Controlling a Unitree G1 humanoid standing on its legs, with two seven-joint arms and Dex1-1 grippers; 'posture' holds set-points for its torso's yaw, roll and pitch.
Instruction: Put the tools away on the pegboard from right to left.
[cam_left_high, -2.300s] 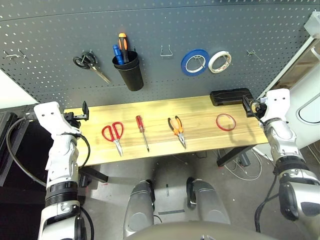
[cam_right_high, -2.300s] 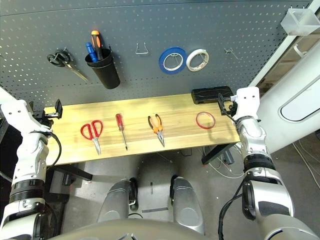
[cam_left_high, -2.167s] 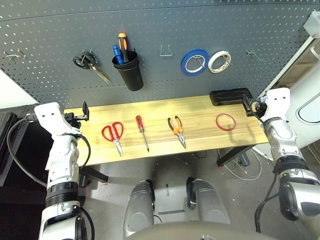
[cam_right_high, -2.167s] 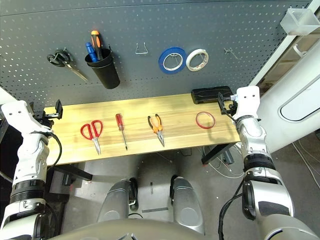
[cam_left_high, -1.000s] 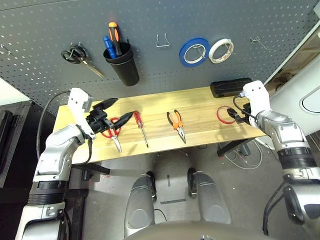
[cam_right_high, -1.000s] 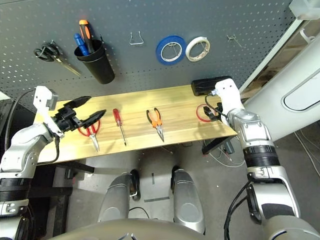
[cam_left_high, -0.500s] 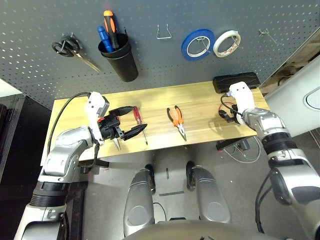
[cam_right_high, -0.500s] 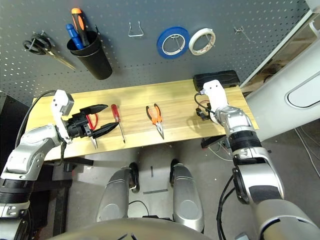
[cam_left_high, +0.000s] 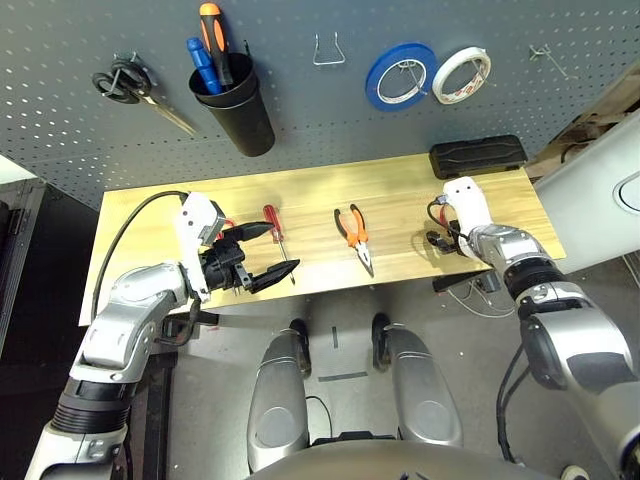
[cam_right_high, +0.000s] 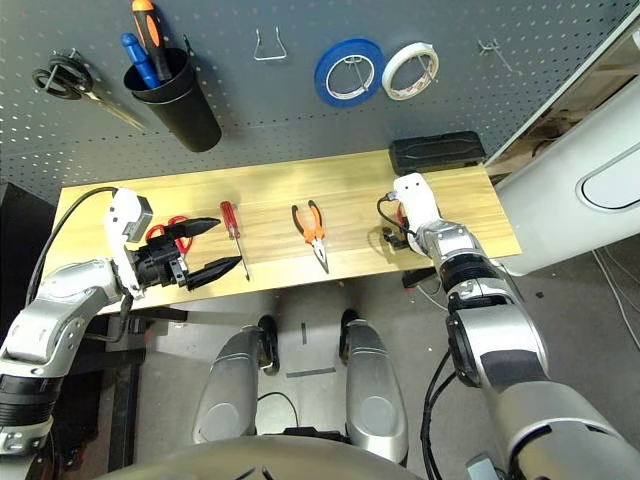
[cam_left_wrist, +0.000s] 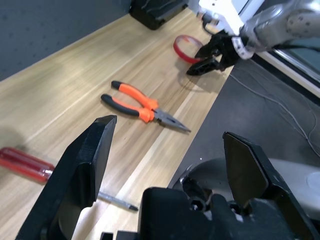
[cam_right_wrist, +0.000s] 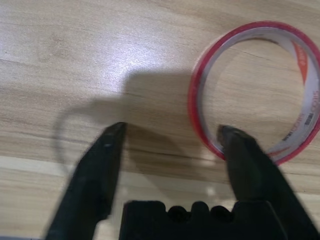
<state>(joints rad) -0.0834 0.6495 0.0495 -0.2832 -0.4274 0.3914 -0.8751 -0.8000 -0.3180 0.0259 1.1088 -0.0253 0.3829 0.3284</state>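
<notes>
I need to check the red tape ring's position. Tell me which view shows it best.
The right wrist view: the red tape ring lies flat on the wooden table, and one finger of the open right hand is at its rim. The left wrist view shows it small and far off. In the eye views the hand mostly hides it.

right gripper (cam_right_wrist: 170, 137) lowered onto red tape ring (cam_right_wrist: 252, 90), left gripper (cam_left_high: 262, 252) swung inward

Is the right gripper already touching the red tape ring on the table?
Cannot tell. In the right wrist view, one finger of the right gripper overlaps the red tape ring's rim, but contact or a gap isn't plain.
</notes>
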